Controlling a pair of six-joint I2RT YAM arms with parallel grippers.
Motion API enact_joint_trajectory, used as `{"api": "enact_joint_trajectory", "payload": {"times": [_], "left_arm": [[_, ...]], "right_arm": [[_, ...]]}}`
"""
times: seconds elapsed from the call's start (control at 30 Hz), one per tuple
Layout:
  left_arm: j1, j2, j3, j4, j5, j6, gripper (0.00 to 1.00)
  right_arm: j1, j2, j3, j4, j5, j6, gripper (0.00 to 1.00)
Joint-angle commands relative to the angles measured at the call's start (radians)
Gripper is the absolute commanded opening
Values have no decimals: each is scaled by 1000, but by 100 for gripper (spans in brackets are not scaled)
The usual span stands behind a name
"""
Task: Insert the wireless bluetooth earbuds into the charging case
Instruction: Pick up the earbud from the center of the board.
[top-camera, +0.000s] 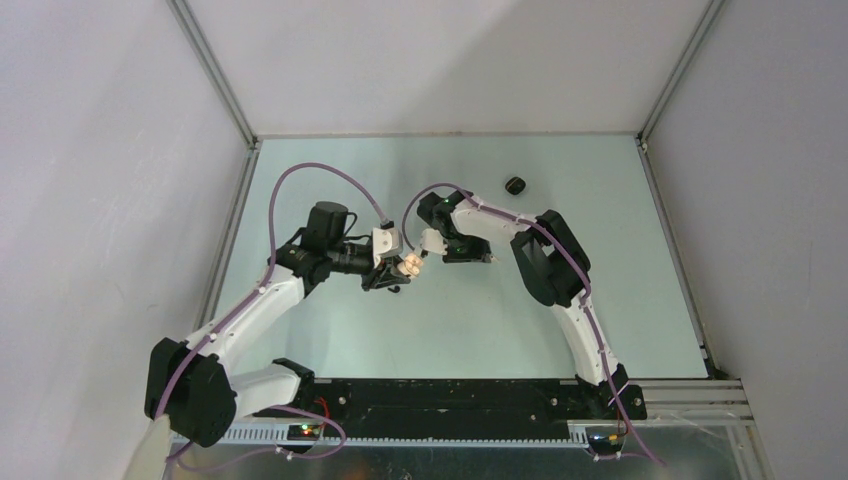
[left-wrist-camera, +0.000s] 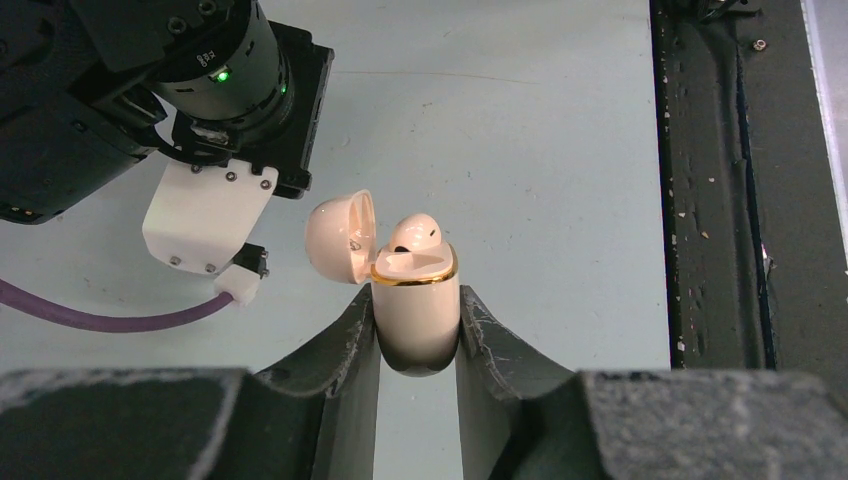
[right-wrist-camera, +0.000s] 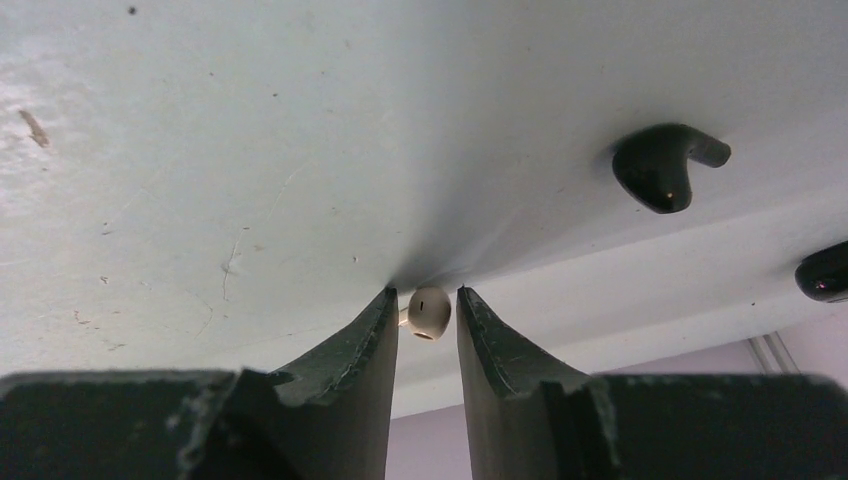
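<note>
Grips the open charging case (left-wrist-camera: 418, 325) in the left tool (left-wrist-camera: 418, 300), one cream earbud (left-wrist-camera: 412, 233) seated inside. Brackets a second cream earbud (right-wrist-camera: 428, 312) between the right tool (right-wrist-camera: 427, 295) tips; cannot tell whether pinched.

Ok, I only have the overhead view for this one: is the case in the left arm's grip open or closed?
Observer: Open. The left wrist view shows the left gripper clamped on the cream case, with its lid flipped back.
Operator: Anything inside it?
Observer: One cream earbud sits in it, and the place beside it looks empty.
Operator: And the other arm?
Observer: The right wrist view shows the right gripper closing on a second cream earbud at its fingertips.
</note>
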Motion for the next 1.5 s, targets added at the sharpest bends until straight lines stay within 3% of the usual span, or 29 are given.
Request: {"api": "enact_joint_trajectory", "payload": {"times": [0.0,0.43,0.87,1.47], "left_arm": [[0,-12,4,4,33,17,0],[0,-12,3,4,35,19,0],[0,-5,-20,74,47,-42,0],[-1,80,-103,535,32,-439,0]], "right_arm": [[-8,26,-22,-3,-46,-1,31],[-4,-22,-45,80,-42,7,16],[-26,-359,-151,310,-45,132,17],[-46,-869,-337,639,-206,480,19]]}}
